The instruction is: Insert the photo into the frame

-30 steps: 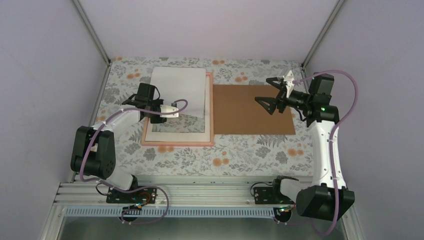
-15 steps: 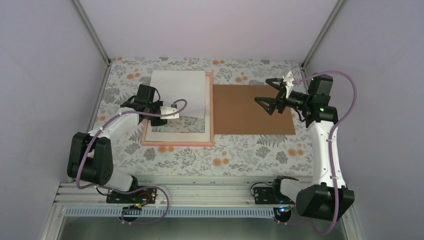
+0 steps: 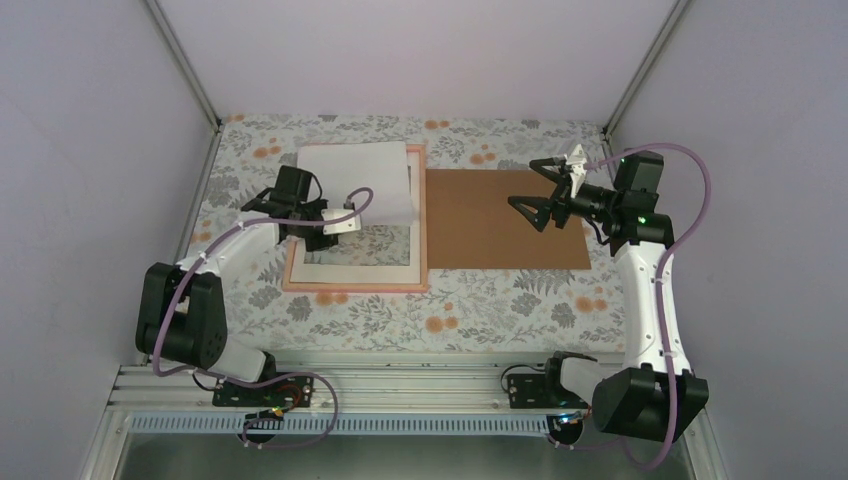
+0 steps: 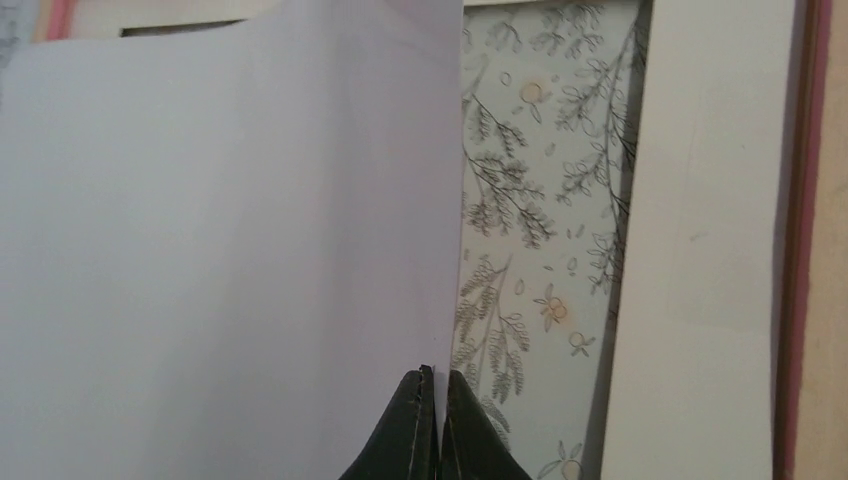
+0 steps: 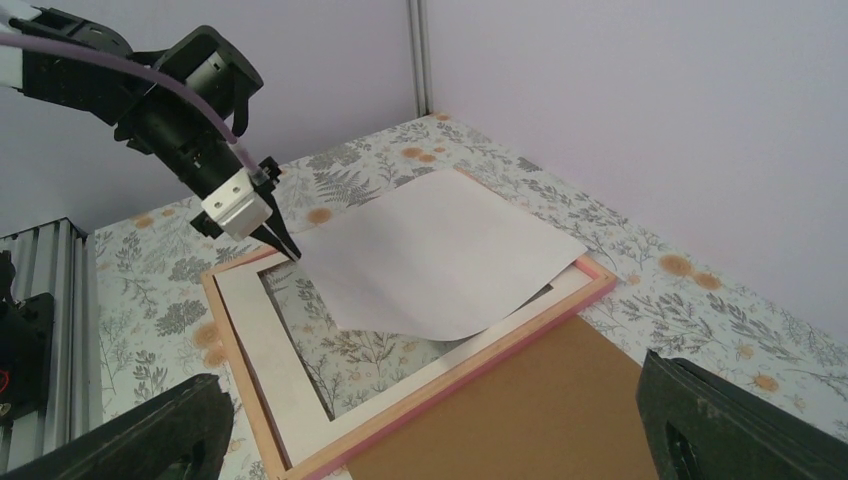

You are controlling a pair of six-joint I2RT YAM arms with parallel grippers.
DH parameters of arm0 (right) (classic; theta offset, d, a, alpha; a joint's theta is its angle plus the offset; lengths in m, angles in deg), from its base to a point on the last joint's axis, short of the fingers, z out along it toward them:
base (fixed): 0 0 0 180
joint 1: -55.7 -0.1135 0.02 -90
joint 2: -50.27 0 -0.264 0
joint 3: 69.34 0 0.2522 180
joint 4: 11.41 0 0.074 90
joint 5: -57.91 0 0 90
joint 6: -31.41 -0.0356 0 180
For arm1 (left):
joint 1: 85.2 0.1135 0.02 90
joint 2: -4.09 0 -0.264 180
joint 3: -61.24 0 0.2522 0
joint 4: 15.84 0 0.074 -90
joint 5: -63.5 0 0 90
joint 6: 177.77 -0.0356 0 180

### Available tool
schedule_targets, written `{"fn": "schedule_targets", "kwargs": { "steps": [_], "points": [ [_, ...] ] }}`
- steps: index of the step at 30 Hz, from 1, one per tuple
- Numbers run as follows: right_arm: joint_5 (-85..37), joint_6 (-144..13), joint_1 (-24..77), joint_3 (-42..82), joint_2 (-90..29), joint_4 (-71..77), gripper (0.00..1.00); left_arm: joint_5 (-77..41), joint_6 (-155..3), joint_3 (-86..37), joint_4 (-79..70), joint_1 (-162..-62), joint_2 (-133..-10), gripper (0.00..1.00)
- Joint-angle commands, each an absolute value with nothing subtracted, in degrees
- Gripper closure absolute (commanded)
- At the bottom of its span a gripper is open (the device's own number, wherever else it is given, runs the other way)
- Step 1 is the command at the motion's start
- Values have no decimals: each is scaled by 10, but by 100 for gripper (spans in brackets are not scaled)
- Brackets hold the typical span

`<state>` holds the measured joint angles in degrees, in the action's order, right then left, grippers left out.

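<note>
The photo [image 3: 360, 185], white back up, hangs bowed from the left pincer [image 4: 432, 375], whose jaws are pinched tight on its edge. The sheet spreads away from the tips over the far part of the frame [image 3: 355, 288]. Beneath the tips lie the white mat [image 4: 700, 250] and the floral cloth [image 3: 480, 300]. The right pincer [image 3: 523, 181] gapes wide, holding nothing, above the brown backing board [image 3: 500, 235] just beside the frame.

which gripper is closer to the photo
Left. The left gripper is shut on an edge of the photo, over the frame; the right gripper hangs open above the board, off to its right.
</note>
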<state>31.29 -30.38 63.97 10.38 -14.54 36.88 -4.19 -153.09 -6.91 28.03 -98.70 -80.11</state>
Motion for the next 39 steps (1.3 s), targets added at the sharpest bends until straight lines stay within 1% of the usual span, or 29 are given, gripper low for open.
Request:
{"fn": "schedule_targets", "kwargs": {
  "steps": [1, 9, 16, 24, 34, 39],
  "points": [
    [329, -306, 635, 101, -136, 365, 0, 10, -1512, -103, 282, -977, -808, 98],
    [334, -309, 636, 98, -136, 361, 0, -22, -1498, -128, 249, -969, -810, 98],
    [335, -309, 636, 100, -136, 363, 0, -25, -1518, -138, 251, -974, -812, 98],
    [333, -306, 636, 100, -135, 365, 0, -61, -1555, -85, 262, -988, -782, 98],
    [341, -315, 636, 100, -139, 357, 0, -68, -1554, -19, 244, -1008, -742, 98],
    [341, -317, 636, 103, -140, 358, 0, -52, -1496, -86, 241, -1006, -771, 98]
  ]
}}
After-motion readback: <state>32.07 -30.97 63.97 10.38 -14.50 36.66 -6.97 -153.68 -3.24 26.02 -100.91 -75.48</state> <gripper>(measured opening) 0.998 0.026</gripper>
